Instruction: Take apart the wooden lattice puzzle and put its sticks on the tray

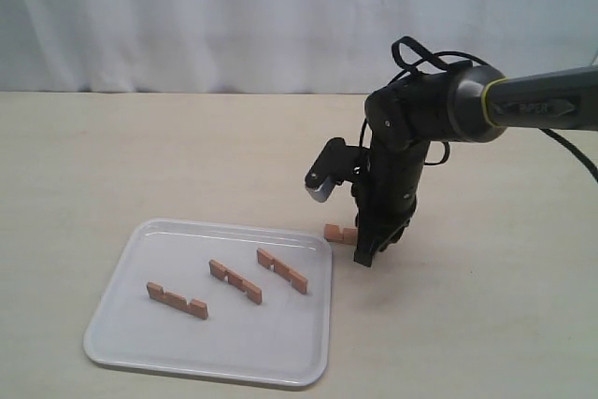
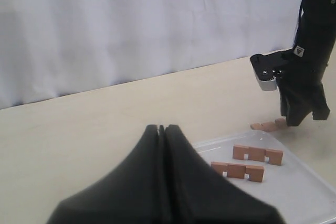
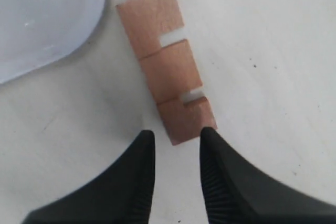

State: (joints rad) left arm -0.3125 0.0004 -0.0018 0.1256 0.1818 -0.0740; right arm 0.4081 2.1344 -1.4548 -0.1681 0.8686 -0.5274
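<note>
White tray (image 1: 121, 329) holds three sticks (image 1: 235, 281); fourth stick (image 3: 165, 66) on table (image 1: 467, 324) beside it, right gripper (image 3: 177, 137) parted at its end; left gripper (image 2: 161, 129) closed.

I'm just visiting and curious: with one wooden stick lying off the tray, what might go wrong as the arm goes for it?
The right end effector is open over only one end of the last stick, which lies flat on the table, so it may pivot or slip out. That stick is also close to the rim of the tray, so a nudge could jam it there.
</note>
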